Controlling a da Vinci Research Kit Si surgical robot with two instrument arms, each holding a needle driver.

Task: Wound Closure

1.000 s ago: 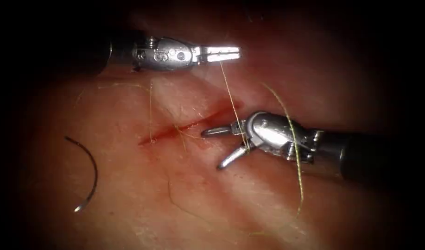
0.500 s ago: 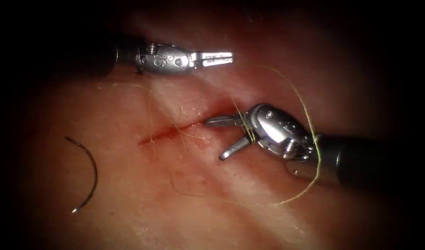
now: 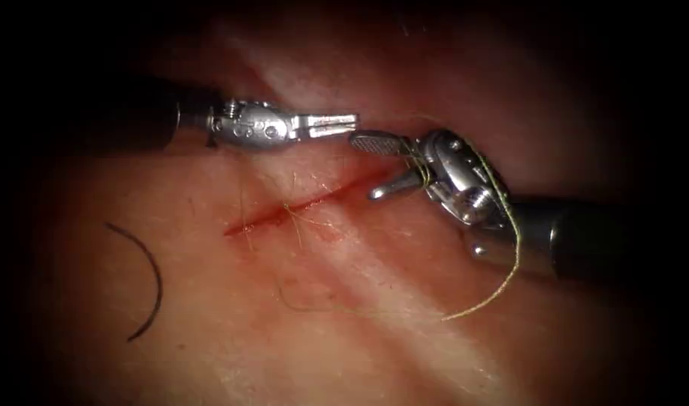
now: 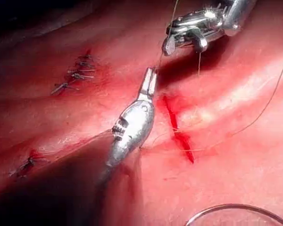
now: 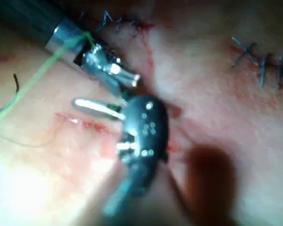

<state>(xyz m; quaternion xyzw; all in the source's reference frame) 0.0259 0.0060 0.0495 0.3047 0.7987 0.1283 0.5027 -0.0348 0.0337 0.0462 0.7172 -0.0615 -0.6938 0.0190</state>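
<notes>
A: Why does the tissue (image 3: 359, 301) lie bare, the cut (image 3: 299, 203) unspanned?
B: The needle (image 3: 145, 282) lies loose, well left of it, in neither tool.
A: The right tool (image 3: 382, 167)?
B: Jaws apart, thread (image 3: 502, 218) wrapped round its wrist.
A: The left tool (image 3: 329, 124)?
B: Jaws together; whether on thread, I cannot tell.

The tissue (image 3: 344, 301) is pink-red with pale whitish bands, and the cut (image 3: 306, 201) is a darker red line. The thread (image 3: 502, 271) is yellow-green. At about 8 o'clock lies the dark needle (image 3: 150, 278). Both tools are shiny silver, left (image 3: 336, 124) and right (image 3: 385, 165), on black shafts. Old stitches (image 4: 75, 75) look dark grey.
</notes>
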